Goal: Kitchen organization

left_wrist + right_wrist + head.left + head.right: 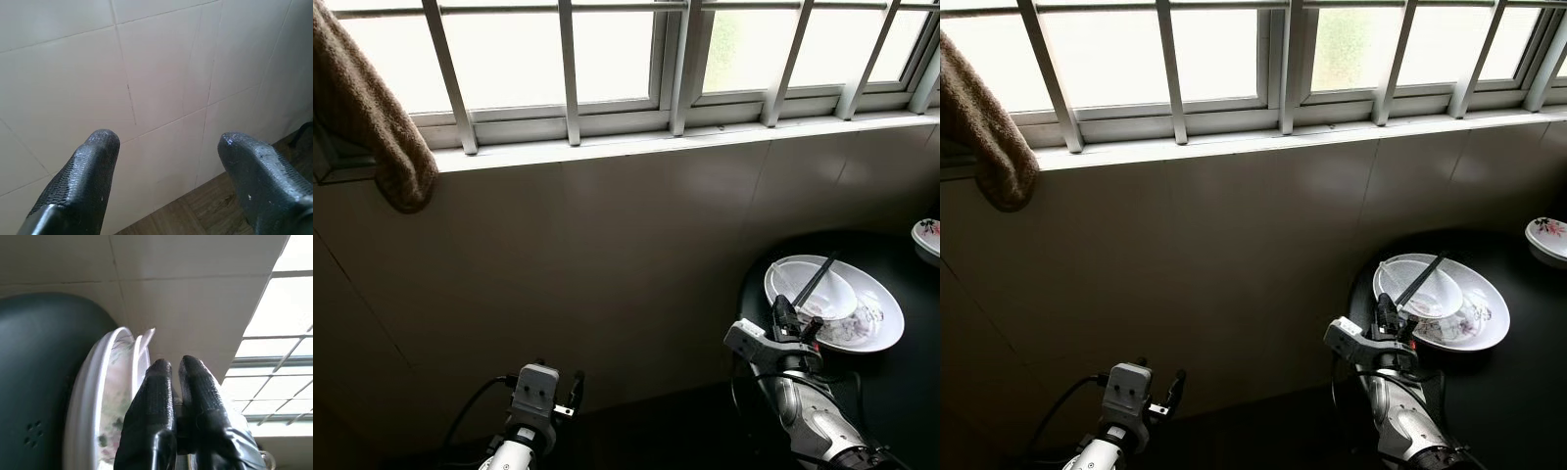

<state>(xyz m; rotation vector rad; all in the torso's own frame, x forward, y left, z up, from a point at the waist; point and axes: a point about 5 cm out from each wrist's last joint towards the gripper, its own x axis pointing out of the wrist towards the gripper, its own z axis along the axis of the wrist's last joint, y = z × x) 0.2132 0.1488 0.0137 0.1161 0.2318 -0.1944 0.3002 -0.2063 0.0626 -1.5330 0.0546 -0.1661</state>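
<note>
The right gripper had its two black fingers pressed close together, with only a sliver of gap and the ends of the dark chopsticks between them, so I took it as clenched on these. It hovered at the near rim of the oval plate. That plate lay on the round black table toward its left edge, beside the tiled wall. A smaller white bowl sat in the plate, with dark chopsticks slanting across it. A patterned dish stood at the table's far right edge.

To do this step well, the fingers would probably need to stay shut on the chopsticks and lift them away, leaving the plate and bowl on the table.

The left gripper was spread wide and empty, facing the tiles low down. A brown towel hung by the barred window.
</note>
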